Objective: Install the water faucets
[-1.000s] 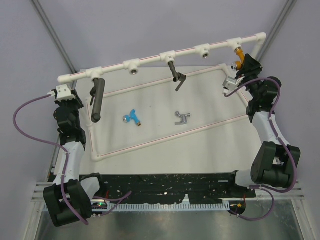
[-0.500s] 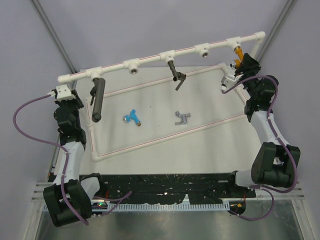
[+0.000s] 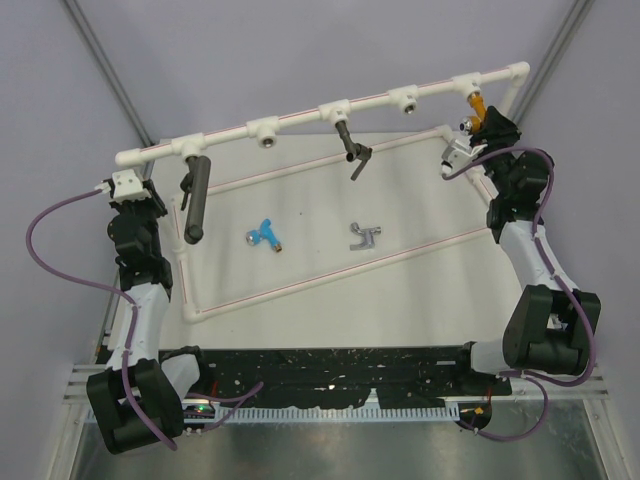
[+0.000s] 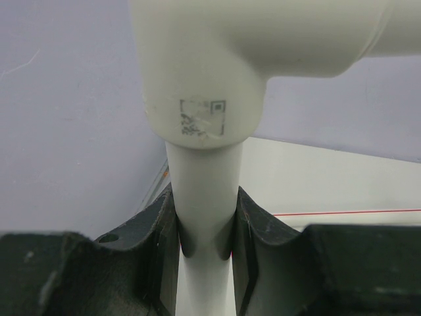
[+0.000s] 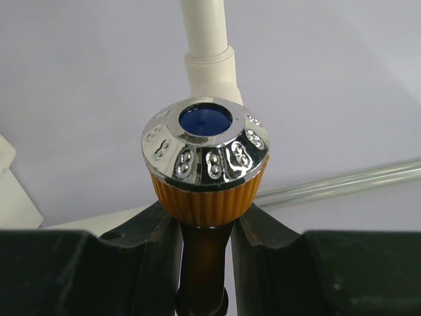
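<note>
Since a second ago the right wrist has rolled and edged toward the far rail, so its silver camera block sits higher and further left in the top view. The left arm has not shifted.

From above I see the orange-gold faucet (image 3: 478, 103) hanging at the last socket of the white pipe (image 3: 300, 117). The blue faucet (image 3: 265, 234) and the silver-grey faucet (image 3: 366, 236) lie loose on the worktop (image 3: 420, 290), well apart from both arms.

Only the right wrist view shows the grip. The right fingers (image 5: 148, 240) pinch the faucet's dark neck just under its ribbed orange knob. The chrome cap carries a blue disc and embossed marks like figure eights.

Only the left wrist view shows the left fingers (image 4: 154, 227) pressed onto the pipe post (image 4: 204, 191) below an elbow (image 4: 204, 72). The elbow's printed square code is too worn to read.
</note>
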Tool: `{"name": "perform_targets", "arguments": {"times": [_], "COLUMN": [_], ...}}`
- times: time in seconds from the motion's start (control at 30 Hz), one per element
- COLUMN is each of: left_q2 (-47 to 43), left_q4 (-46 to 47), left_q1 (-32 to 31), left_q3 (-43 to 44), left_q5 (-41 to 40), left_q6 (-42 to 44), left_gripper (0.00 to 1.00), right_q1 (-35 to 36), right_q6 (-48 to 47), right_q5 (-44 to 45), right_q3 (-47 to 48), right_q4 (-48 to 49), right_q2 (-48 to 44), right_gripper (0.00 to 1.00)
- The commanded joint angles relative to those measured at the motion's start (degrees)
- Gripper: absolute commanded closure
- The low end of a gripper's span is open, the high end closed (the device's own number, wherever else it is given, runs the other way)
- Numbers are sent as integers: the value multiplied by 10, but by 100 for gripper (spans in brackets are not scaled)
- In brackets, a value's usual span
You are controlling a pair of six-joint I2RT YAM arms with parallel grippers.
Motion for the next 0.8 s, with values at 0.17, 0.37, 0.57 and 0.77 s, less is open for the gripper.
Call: {"name": "perform_targets", "arguments": {"times": [0.17, 0.37, 0.57, 0.77], "left_q2": [-6, -5, -2, -1], "left_q4": [3, 3, 4, 3], "left_q1": [1, 1, 0, 1], "left_q3": [-9, -8, -7, -7], "left_q5": [1, 0, 1, 1], "left_q6": [-3, -2, -4, -3], "left_gripper": [100, 100, 100, 100], "right_q1": [26, 30, 34, 35], "right_q6": [49, 100, 176, 239], "right_q5": [46, 52, 60, 74], "right_q3": [20, 29, 35, 33], "right_q4": [19, 40, 59, 61], "right_q2": [10, 17, 23, 29], "right_gripper": [95, 95, 95, 95]}}
